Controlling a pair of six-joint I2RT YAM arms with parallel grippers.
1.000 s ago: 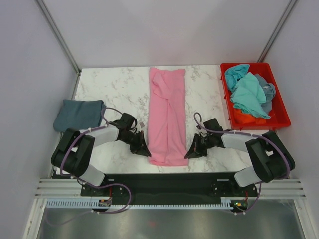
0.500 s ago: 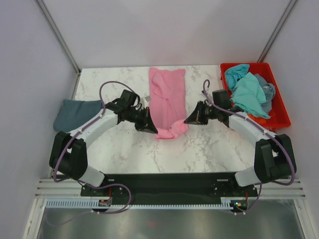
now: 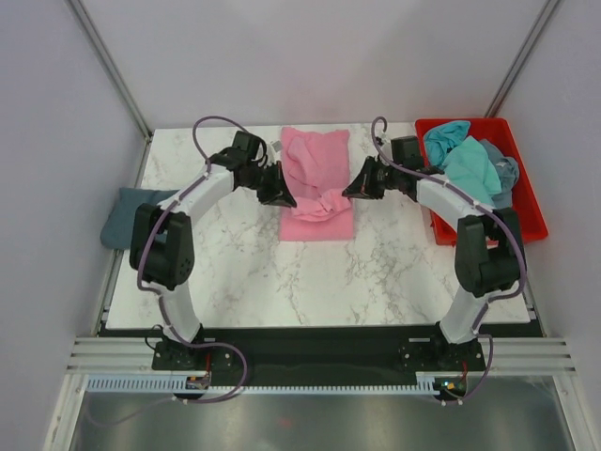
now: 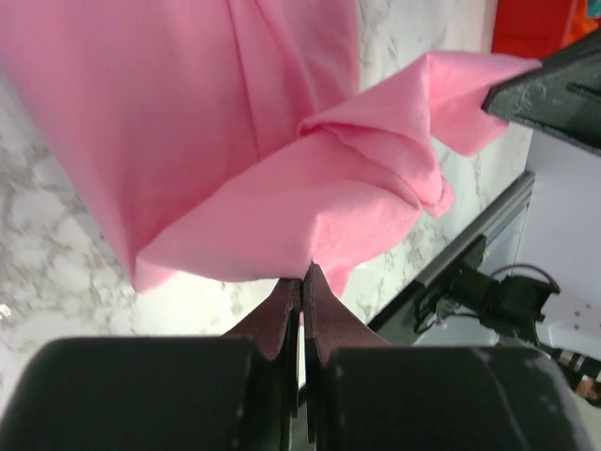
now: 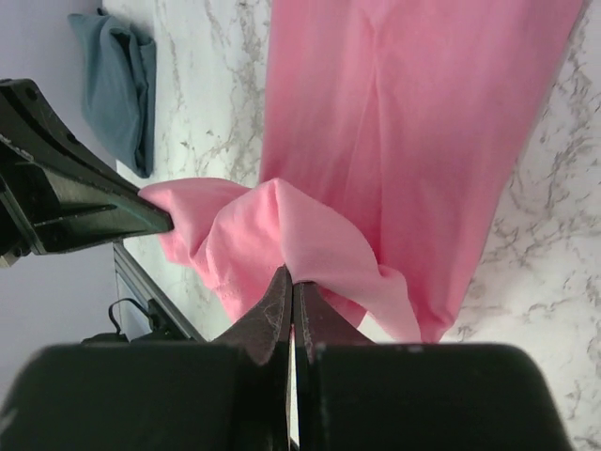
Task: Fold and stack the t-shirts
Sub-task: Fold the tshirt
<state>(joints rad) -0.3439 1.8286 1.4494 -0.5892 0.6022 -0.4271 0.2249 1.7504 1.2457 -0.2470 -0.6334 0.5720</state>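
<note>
Top external view: the pink t-shirt [image 3: 316,178] lies in the middle of the table [image 3: 244,272], near the back. The left claw [image 3: 280,195] and the right claw [image 3: 349,191] are both pinched shut on its near edge, one at each corner. A second ago that edge lay down by the arm bases and the shirt was long. Now the arms have lifted the edge over the far half, so the shirt looks about half as long, with a bumpy hump on top. The fold looks nearly done, but the cloth is not flat or let go yet. The folded dark shirt [image 3: 115,225] and the red crate [image 3: 533,225] have not moved.
</note>
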